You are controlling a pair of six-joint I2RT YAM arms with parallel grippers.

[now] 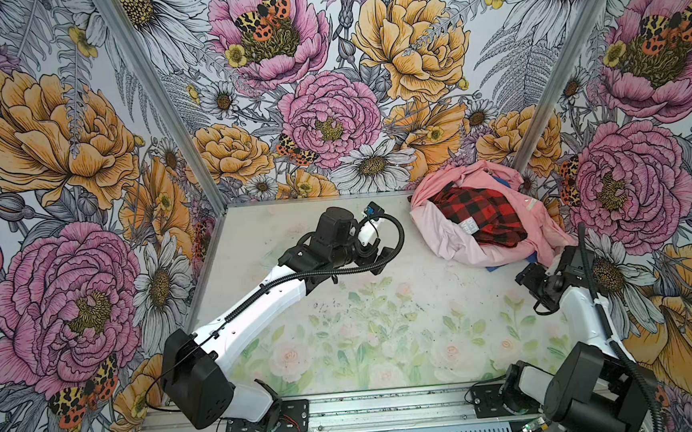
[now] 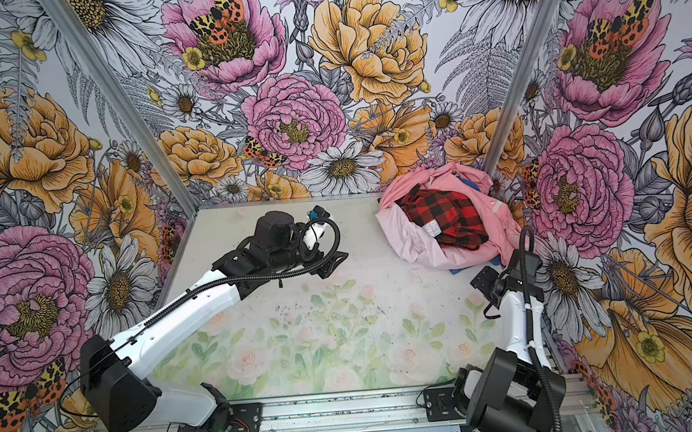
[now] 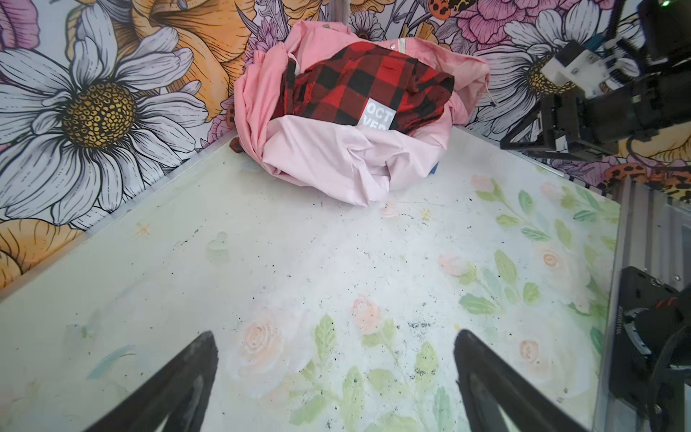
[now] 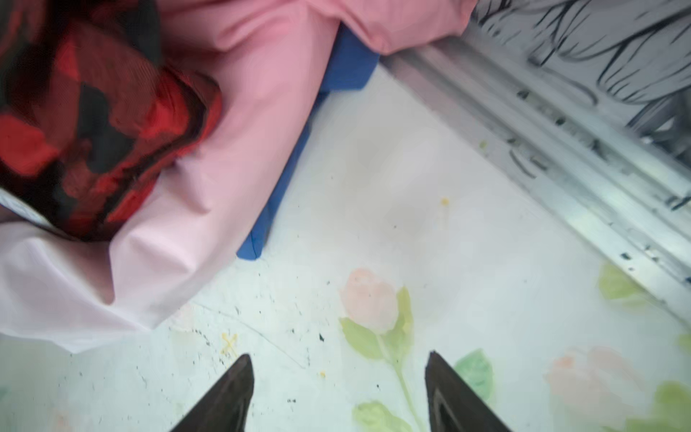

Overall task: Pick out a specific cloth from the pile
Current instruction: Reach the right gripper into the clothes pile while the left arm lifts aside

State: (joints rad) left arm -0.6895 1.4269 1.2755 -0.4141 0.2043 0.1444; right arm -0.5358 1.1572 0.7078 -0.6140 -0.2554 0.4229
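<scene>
Royal-blue cloth [image 4: 351,63], only edges out under pink pile [image 4: 243,131]; R gripper [image 4: 340,353] agape, empty

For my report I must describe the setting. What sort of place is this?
Probably a robot test cell, not a home: a white-and-black left arm and right arm bolted to a grooved aluminium rail, with flower-printed wall panels closing in a painted tabletop.

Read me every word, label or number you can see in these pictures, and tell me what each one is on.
"OCT" above "VER", lower line partly covered: grey tag on the red-and-black plaid cloth.
White print on the black arm mount: too small to read.
</scene>
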